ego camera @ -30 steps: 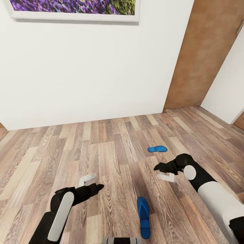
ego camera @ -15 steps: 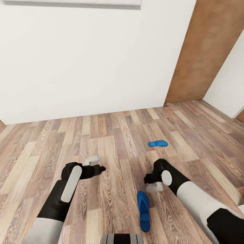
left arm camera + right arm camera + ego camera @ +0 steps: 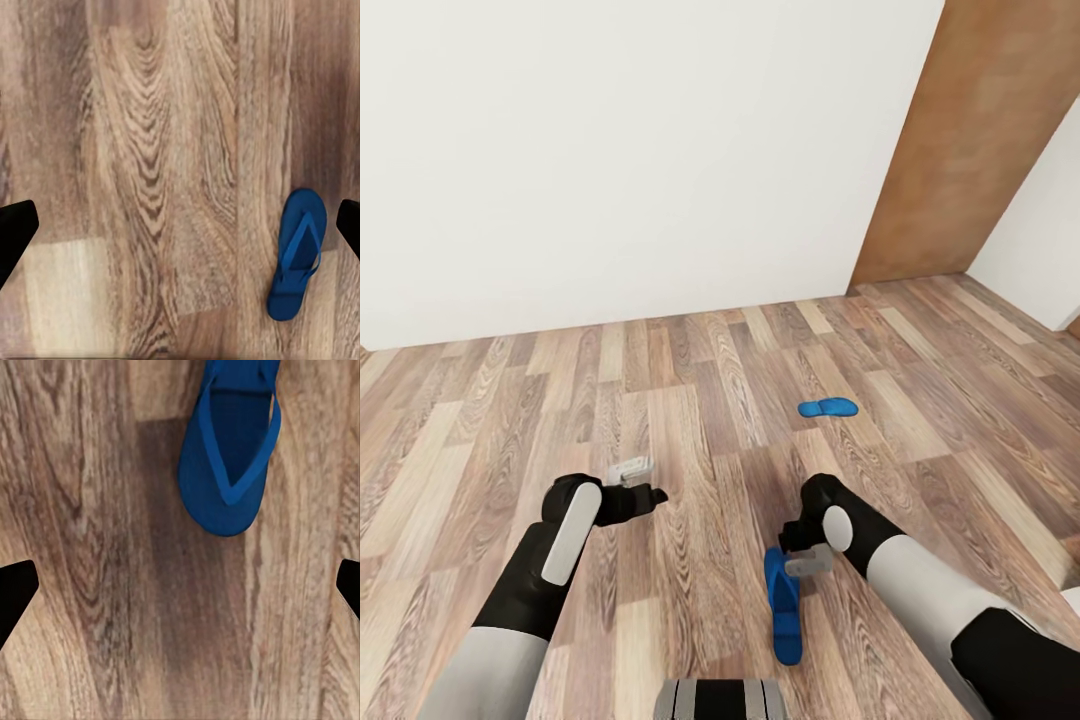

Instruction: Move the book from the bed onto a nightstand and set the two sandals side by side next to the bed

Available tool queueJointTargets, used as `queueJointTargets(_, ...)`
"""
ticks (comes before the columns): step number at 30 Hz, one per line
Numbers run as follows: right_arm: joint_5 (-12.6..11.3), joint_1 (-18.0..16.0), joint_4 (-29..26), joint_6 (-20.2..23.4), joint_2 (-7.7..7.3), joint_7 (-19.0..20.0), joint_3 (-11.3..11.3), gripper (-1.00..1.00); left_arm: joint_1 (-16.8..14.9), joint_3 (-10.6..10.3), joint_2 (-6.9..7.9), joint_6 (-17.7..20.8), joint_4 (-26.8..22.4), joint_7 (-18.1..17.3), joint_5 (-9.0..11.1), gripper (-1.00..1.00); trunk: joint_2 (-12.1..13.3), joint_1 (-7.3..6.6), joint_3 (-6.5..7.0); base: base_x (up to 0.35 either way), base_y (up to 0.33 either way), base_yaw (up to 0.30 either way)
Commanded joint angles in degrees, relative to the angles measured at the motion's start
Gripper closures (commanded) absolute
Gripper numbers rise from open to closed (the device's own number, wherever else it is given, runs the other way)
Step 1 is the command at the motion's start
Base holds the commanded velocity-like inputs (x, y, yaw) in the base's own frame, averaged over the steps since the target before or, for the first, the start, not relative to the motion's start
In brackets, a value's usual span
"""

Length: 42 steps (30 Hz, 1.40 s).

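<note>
Two bright blue sandals lie apart on the wood-plank floor. The near sandal (image 3: 783,612) lies lengthwise in front of my base, and its rounded end (image 3: 231,457) is just ahead of my open right gripper (image 3: 180,592). In the head view the right gripper (image 3: 800,552) hovers low beside that sandal's far end. The far sandal (image 3: 828,407) lies crosswise further out. My left gripper (image 3: 643,480) is open over bare floor, and a blue sandal (image 3: 298,262) lies off to one side of it (image 3: 180,232). The book, bed and nightstand are out of view.
A white wall (image 3: 620,160) closes off the floor ahead. A brown wooden door panel (image 3: 970,150) stands at the right, with another white wall (image 3: 1040,240) beyond it. Open plank floor (image 3: 690,400) stretches between me and the wall.
The head view has tilted down, so the framed picture left the top. My right arm swung in and down to the near sandal. My left arm drew in slightly.
</note>
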Motion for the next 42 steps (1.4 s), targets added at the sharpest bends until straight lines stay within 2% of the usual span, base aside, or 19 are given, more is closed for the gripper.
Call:
queueJointTargets(1,-0.44,-0.06,0.01,-0.09,0.04,0.51,0.24,-1.00,-0.03,-0.01,0.03,0.13,0.00,0.64,0.60,-1.00,-0.04,0.01,-0.27,0.000,0.000,0.000)
queueJointTargets(12,-0.61,-2.57,0.33,-0.09,0.18,0.25,-0.02,-1.00,-0.04,0.01,0.16,0.13,0.62,0.83,0.59,-1.00,-0.18,0.29,-2.71,0.000,0.000,0.000)
queueJointTargets(23,-0.99,-5.23,0.31,-0.09,-0.17,0.05,-0.29,-1.00,0.03,-0.05,0.18,0.13,1.32,0.82,0.53,-1.00,-0.18,0.29,-2.71,0.000,0.000,0.000)
queueJointTargets(27,-3.41,-6.30,0.34,-0.09,-0.11,-0.14,-0.35,-1.00,0.13,-0.03,0.21,0.13,1.45,0.81,0.51,-1.00,-0.18,0.29,-2.71,0.000,0.000,0.000)
queueJointTargets(28,-4.69,-6.49,0.36,-0.09,-0.01,-0.23,-0.32,-1.00,0.20,-0.02,0.23,0.13,1.48,0.81,0.51,-1.00,-0.18,0.29,-2.71,0.000,0.000,0.000)
queueJointTargets(31,-5.98,-6.66,0.38,-0.09,0.13,-0.30,-0.23,-1.00,0.22,0.01,0.39,0.13,1.49,0.74,0.50,-1.00,-0.18,0.29,-2.71,0.000,0.000,0.000)
queueJointTargets(42,-7.11,-6.80,0.49,-0.09,0.66,-0.36,-0.13,-1.00,0.37,0.02,1.61,0.13,1.43,0.59,0.50,-1.00,-0.18,0.29,-2.71,0.065,0.000,0.000)
